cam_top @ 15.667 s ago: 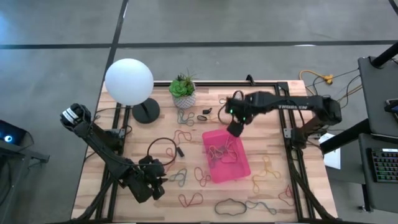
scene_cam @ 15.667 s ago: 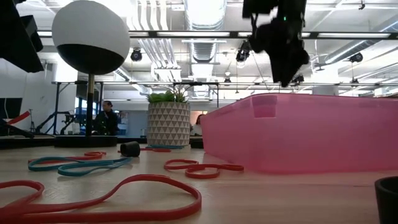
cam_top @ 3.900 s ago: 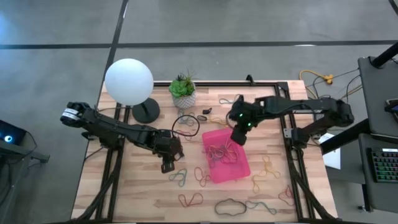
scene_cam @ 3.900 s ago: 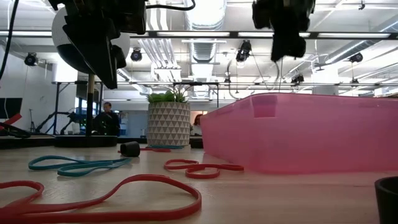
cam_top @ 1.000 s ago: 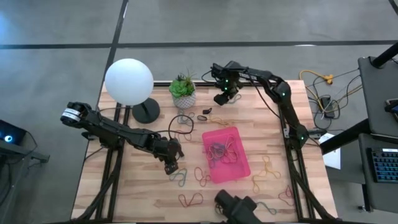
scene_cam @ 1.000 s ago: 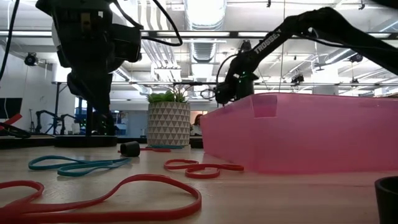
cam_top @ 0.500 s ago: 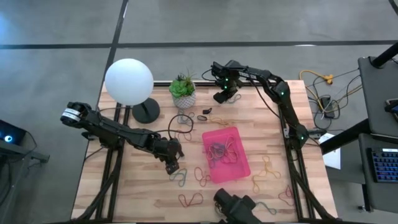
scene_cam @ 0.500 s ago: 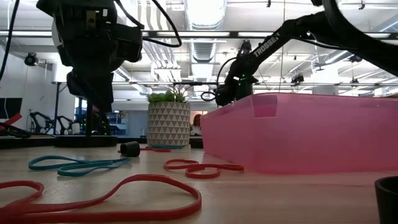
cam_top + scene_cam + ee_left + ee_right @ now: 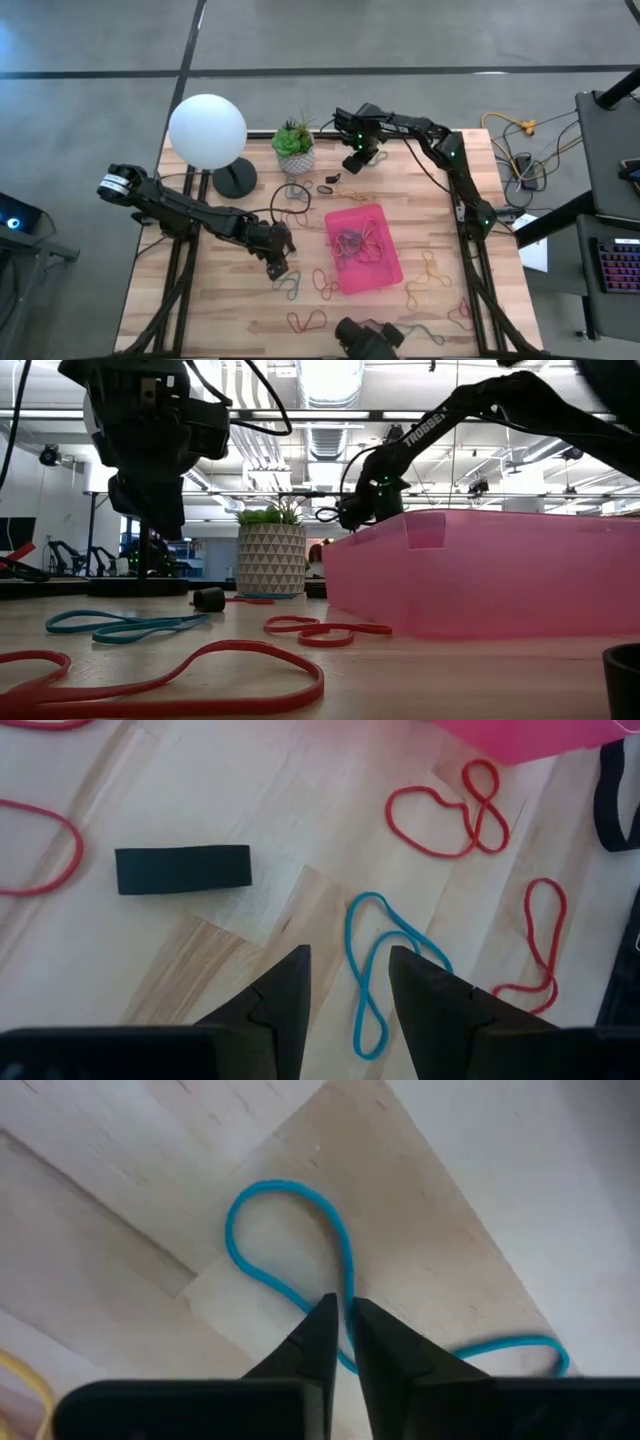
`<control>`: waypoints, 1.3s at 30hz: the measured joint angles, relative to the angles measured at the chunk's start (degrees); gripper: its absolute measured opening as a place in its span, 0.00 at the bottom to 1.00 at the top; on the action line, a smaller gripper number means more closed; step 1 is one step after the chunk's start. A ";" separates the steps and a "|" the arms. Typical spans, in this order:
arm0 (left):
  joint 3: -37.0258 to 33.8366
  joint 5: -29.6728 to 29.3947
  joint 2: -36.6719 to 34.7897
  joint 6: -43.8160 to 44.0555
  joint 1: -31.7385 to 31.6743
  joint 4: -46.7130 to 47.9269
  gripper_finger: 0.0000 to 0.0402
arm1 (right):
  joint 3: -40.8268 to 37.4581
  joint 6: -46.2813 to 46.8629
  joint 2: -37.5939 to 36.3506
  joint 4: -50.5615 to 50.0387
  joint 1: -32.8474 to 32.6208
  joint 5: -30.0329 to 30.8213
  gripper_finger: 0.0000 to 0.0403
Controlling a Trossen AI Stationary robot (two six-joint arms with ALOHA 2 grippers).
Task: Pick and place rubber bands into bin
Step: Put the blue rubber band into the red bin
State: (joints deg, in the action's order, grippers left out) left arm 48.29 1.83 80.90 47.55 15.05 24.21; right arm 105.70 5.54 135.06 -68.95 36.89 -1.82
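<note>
The pink bin [image 9: 388, 272] sits mid-table with several rubber bands [image 9: 352, 241] in it. More bands lie loose on the wood around it. At the far edge my right gripper [image 9: 353, 162] is down at the table, shut on a blue rubber band [image 9: 285, 1230]. My left gripper [image 9: 278, 268] hangs open above the table, left of the bin. In its wrist view another blue band [image 9: 372, 960] lies below the gap between its fingers [image 9: 347, 985], with a black band [image 9: 182, 868] and red bands [image 9: 450, 812] nearby. My right gripper pinches one strand of the blue rubber band [image 9: 347, 1292], at the neck where its loop narrows, between the two fingertips. The fingers come from above, pointing down. The band lies flat and slack on the wood, its other end [image 9: 520, 1348] trailing off to the side.
A white globe lamp [image 9: 207, 130] and a potted plant [image 9: 296, 150] stand at the far left. A black cable loop [image 9: 296, 196] lies between them and the bin. A dark object [image 9: 365, 338] sits at the near edge. Yellow cables [image 9: 515, 125] lie off the table's right.
My right gripper has moved toward the table's far edge and come down onto the blue band. The dark object at the near edge has shifted a little to the left.
</note>
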 joint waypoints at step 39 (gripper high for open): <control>-0.07 -2.53 0.00 -3.03 -0.02 -1.08 0.30 | -2.37 -9.40 -11.12 -4.69 -1.77 -1.09 0.37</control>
State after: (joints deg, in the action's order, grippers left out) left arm 48.23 -0.70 80.90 44.52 15.03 23.14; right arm 103.33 -3.86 123.94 -73.64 35.12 -2.91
